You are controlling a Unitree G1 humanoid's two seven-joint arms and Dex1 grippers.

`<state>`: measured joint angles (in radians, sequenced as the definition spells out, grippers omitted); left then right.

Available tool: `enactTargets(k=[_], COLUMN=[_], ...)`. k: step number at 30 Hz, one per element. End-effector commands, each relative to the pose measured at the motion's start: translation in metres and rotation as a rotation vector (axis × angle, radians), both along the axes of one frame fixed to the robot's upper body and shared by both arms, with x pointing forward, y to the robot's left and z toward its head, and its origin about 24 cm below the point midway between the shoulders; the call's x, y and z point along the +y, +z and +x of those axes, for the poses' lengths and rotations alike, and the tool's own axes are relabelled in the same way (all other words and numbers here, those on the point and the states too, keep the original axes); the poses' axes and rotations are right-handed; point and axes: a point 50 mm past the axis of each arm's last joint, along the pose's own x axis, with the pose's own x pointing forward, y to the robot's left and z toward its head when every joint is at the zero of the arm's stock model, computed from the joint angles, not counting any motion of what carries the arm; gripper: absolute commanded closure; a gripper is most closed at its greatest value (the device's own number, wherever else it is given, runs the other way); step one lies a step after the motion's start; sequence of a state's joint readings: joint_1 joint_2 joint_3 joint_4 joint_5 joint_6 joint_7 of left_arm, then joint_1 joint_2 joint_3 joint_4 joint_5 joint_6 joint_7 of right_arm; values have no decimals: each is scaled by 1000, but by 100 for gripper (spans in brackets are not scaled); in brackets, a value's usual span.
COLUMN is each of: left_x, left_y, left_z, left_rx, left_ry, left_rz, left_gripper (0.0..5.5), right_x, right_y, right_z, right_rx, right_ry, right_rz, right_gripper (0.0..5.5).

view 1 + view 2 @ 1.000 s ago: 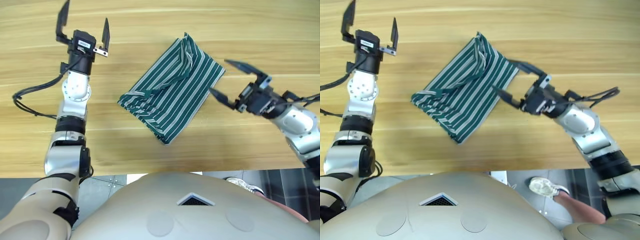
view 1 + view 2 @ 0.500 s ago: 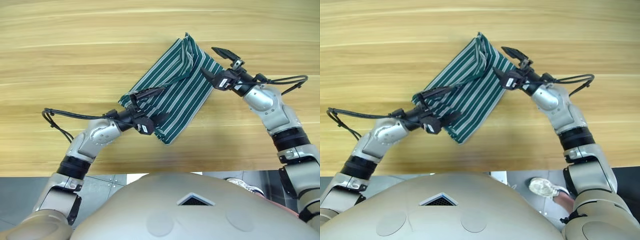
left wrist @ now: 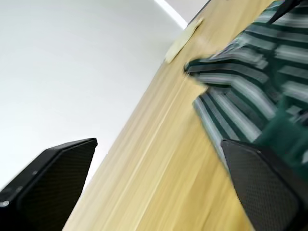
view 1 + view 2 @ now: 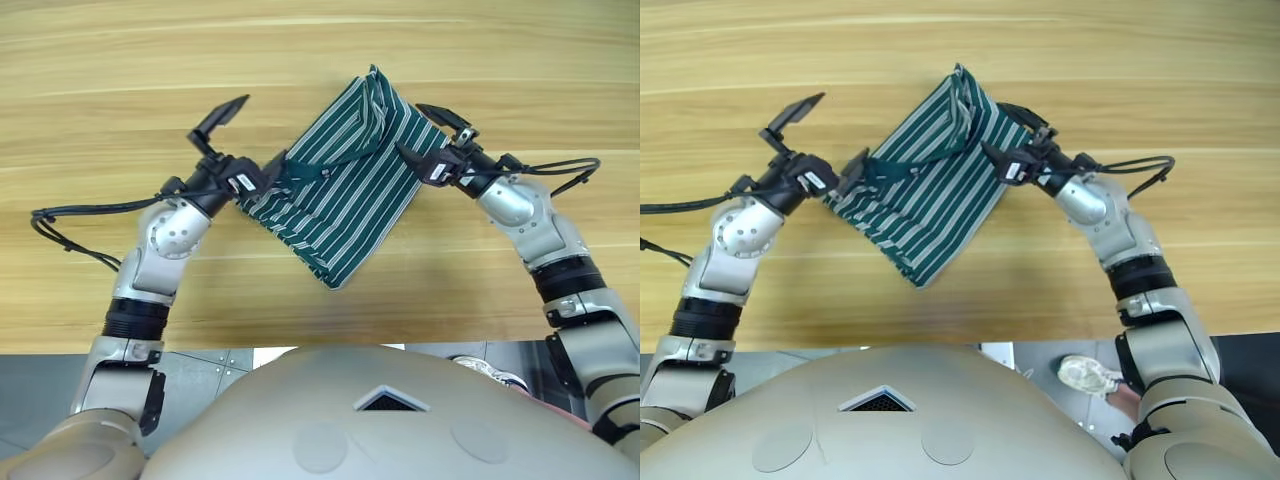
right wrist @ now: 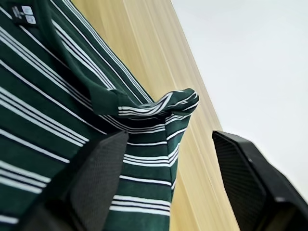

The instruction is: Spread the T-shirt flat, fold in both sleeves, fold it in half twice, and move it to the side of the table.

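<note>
The green T-shirt (image 4: 345, 195) with white stripes lies folded in a compact slanted rectangle at the middle of the wooden table (image 4: 120, 60). My left gripper (image 4: 249, 139) is open at the shirt's left corner, with one finger low against the cloth edge and the other raised above the bare wood. In the left wrist view the shirt (image 3: 250, 82) lies beside one finger (image 3: 262, 190). At the shirt's right edge my right gripper (image 4: 429, 136) is open, one finger over the striped cloth (image 5: 53, 106) and the other beyond the corner. Neither holds any cloth.
Bare wood stretches to the left, right and far side of the shirt. The table's near edge (image 4: 300, 338) runs close below the shirt's lowest corner, with tiled floor beyond. Black cables (image 4: 70, 235) trail from both forearms.
The left gripper came in from the far left, passed the shirt's near edge, and now sits at its left corner. The right gripper closed in on the shirt's right edge. The shirt stayed put.
</note>
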<state>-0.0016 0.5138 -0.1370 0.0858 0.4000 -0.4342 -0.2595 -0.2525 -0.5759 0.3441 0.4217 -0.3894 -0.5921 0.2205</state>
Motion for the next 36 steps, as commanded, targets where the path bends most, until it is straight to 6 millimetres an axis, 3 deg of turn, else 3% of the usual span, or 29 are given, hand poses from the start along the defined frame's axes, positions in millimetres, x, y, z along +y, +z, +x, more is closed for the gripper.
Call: enactTargets(k=[1,6,14,20,23,27,31,36], left_x=[14,35,44,30,28,26,21,18], left_y=[-6,-26,6,14,14,9,3,1], left_z=[6,7,10,12,13,11,11,6], left_rx=[3,41,-202,-267,-281,-265,-241,-239], left_ry=[89,204,369,368,374,377,358,329], left_rz=[35,84,-148,-245,-270,-279,-268,-268], left_gripper=[73,73,73,73,73,73,73,73], right_x=[1,2,24,68,96,113,103,82], right_y=[0,2,-8,-15,-3,12,2,-3], right_z=[1,2,32,46,48,60,69,54], right_rx=[4,-8,22,35,-20,-83,-83,-130], right_ry=[10,11,-27,21,78,64,-39,-43], right_rz=[-10,0,13,51,135,156,82,150], right_gripper=[227,227,227,227,227,227,227,227])
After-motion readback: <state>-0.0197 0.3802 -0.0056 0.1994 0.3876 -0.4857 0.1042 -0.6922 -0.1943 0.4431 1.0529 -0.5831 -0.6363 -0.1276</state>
